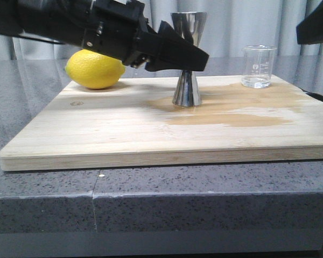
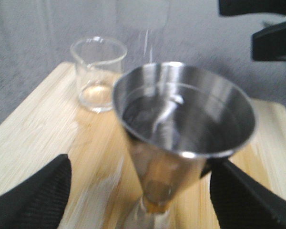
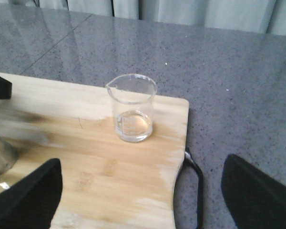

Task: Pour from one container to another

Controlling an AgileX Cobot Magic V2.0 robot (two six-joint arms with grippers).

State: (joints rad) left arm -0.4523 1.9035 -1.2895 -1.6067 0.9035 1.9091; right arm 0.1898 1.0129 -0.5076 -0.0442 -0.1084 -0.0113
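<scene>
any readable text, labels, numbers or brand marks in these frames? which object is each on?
None legible.
Beaker: faint white printed markings on the glass in the front view, too small and blurred to read; not made out in either wrist view.
Jigger: no marking visible.
Lemon, cutting board: no text.

Shiny metal jigger (image 1: pixel 188 59), seemingly smooth

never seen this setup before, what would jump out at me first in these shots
The shiny jigger stands upright mid-board, with the left end effector open around its waist. A bright yellow lemon sits at the board's back left, and the small glass beaker, nearly empty, stands at the back right beside a damp patch on the cutting board.
</scene>
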